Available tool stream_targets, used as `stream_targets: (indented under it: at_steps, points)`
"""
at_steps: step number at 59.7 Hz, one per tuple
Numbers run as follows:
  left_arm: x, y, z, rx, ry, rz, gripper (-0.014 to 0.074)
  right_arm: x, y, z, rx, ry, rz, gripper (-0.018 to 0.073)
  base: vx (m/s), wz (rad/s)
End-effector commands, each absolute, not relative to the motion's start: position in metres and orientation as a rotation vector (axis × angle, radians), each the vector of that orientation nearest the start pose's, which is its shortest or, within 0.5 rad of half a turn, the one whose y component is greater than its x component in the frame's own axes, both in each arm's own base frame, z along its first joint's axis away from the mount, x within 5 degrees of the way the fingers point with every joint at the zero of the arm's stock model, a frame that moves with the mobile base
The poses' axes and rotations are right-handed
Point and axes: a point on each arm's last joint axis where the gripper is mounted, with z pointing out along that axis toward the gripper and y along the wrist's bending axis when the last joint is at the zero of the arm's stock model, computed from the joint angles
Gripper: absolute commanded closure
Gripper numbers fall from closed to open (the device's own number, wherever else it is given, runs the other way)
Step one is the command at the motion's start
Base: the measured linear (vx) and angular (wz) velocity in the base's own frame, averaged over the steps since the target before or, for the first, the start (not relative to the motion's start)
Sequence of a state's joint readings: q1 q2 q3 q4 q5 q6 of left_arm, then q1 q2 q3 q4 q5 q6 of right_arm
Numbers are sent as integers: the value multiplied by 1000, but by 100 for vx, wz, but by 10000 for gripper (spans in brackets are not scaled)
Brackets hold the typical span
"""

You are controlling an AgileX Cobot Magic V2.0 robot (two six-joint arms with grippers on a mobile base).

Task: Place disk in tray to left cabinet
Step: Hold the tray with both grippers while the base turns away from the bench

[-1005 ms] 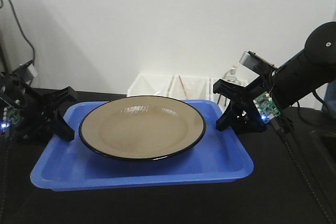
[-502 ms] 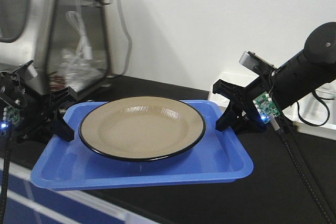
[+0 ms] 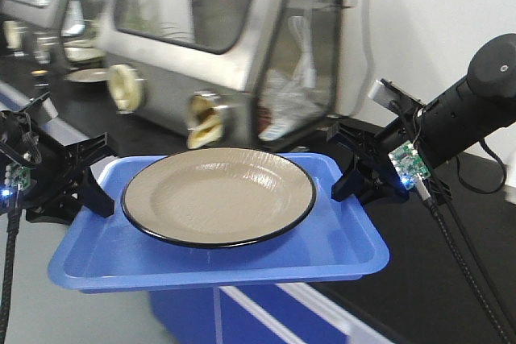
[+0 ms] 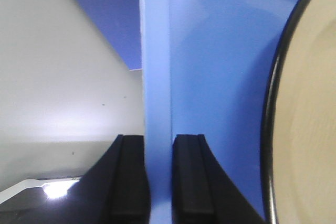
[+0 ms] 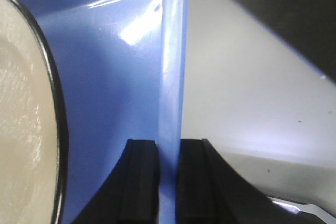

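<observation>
Laboratory setting, seen from the front: a black countertop point(image 3: 459, 279) runs along a white wall point(image 3: 435, 14), with blue cupboard fronts point(image 3: 266, 316) below it. On the counter stands a stainless-steel glovebox point(image 3: 234, 46) with slanted windows and round glove ports; its details are blurred.

In the foreground a bright blue tray point(image 3: 339, 247) is held level in the air, over the counter's edge, with one black gripper at each short end. A large tan disk point(image 3: 218, 195) with a thin black rim lies flat in the middle of the tray, filling most of its width.

The left gripper point(image 3: 89, 187) is clamped on the tray's left rim. Its wrist view shows the blue rim point(image 4: 156, 77) pinched between two black fingers point(image 4: 128, 182), one outside the tray and one inside, with the disk's black edge point(image 4: 270, 129) near the inner finger but apart from it.

The right gripper point(image 3: 355, 175) is clamped on the tray's right rim in the same way. Its wrist view shows the rim point(image 5: 172, 66) squeezed between two black fingers point(image 5: 140, 182), and the disk's edge point(image 5: 55, 119) lies a little inward of them.

Pale floor shows beyond the tray in both wrist views.
</observation>
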State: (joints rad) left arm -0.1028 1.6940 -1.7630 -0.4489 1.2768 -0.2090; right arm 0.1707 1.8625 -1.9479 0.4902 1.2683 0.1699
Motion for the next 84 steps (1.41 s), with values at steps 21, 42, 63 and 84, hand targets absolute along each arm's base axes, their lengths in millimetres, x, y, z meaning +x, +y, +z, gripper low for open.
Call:
stream_targets:
  at_steps: [21, 42, 63, 84]
  points:
    - [331, -98, 428, -158, 2503, -1026, 596, 364, 130, 419, -25, 2524, 1071, 564, 3, 82]
    - [331, -98, 428, -156, 2505, -1026, 596, 364, 130, 419, -25, 2524, 1071, 564, 11, 80]
    - [331, -98, 428, -156, 2505, -1026, 596, 364, 130, 419, -25, 2524, 1071, 564, 22, 48]
    - [331, -98, 428, -155, 2506, -1026, 596, 364, 130, 419, -25, 2524, 1071, 564, 35, 16]
